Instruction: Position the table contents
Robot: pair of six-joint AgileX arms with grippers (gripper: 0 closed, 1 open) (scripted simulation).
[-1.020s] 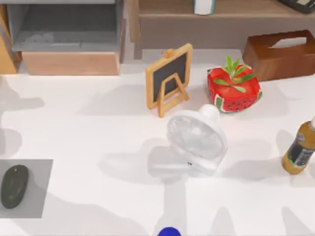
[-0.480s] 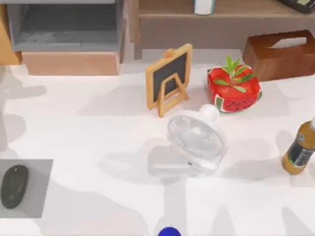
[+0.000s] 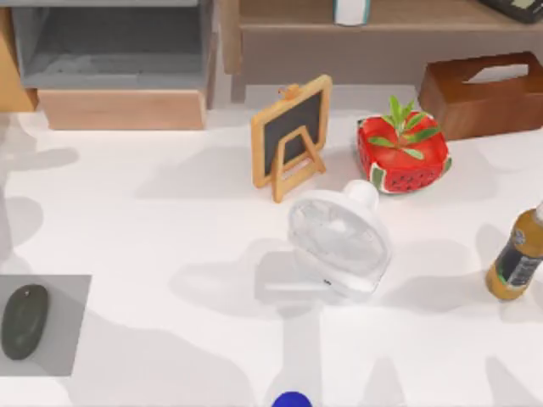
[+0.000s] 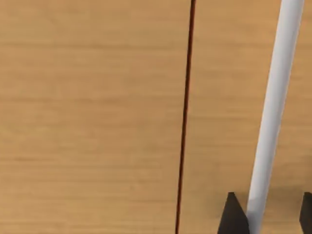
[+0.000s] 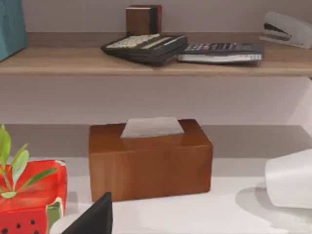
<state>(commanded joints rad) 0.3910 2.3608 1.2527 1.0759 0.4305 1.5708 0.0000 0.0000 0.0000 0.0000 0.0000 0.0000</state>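
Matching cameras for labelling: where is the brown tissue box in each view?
Top view: tissue box at the back right, beside the watermelon planter.
Right wrist view: centre, planter beside it.
Left wrist view: faces a wooden panel.
Shared landmark: the planter.

The white table [image 3: 170, 229] carries a grey mat [image 3: 64, 326], fan [image 3: 339, 242] and bottle [image 3: 515, 259].

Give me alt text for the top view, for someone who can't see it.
A dark mouse lies on a grey mat at the white table's left edge. Mid-table are a small chalkboard easel, a clear fan and a watermelon planter; a bottle and wooden tissue box sit right.
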